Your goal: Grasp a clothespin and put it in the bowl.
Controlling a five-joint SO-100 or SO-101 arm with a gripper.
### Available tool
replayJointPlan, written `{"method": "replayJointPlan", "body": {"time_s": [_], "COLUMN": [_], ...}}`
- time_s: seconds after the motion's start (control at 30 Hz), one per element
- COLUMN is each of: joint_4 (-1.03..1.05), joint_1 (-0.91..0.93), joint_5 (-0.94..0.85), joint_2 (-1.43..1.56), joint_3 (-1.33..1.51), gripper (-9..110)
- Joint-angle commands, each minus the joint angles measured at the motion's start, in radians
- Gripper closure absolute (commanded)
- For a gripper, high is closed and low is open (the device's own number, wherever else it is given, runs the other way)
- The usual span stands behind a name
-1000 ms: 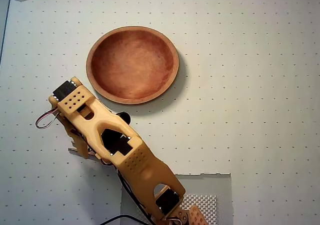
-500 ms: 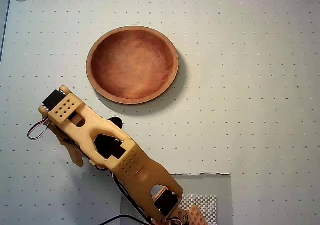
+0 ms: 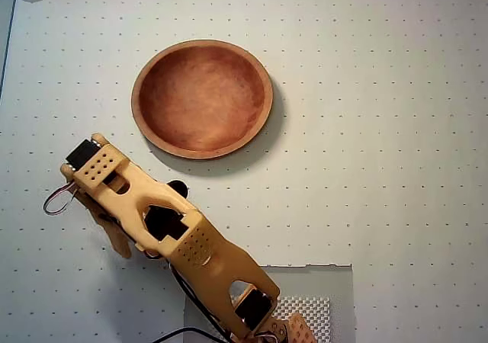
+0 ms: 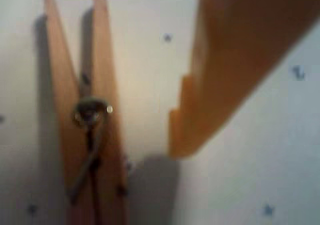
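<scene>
1. Clothespin (image 4: 90, 130) lies flat on the table (image 3: 381, 129), beside one orange finger (image 4: 220, 85) in the wrist view.
2. Gripper is open, but how wide cannot be judged; a misaligned close could knock the pin aside.
3. Bowl (image 3: 202, 99) sits empty toward the table's far edge.

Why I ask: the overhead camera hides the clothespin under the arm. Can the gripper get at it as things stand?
Probably yes. In the wrist view the clothespin lies flat on the table just beside one finger, nothing between them; the other finger is out of frame.
</scene>
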Motion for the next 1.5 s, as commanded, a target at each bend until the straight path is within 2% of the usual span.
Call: {"method": "replayJointPlan", "body": {"time_s": [0.0,0.3,0.87,1.17,1.3,1.47], "joint_4": [0.006,0.008,0.008,0.012,0.084,0.104], "joint_1": [0.002,0.002,-0.009,-0.014,-0.015,-0.003], "joint_5": [0.008,0.008,0.008,0.008,0.021,0.077], "joint_2": [0.023,0.021,0.021,0.029,0.034,0.143], "joint_3": [-0.046,-0.046,-0.037,-0.032,-0.049,-0.066], "gripper": [73,74,105,105,105,105]}}
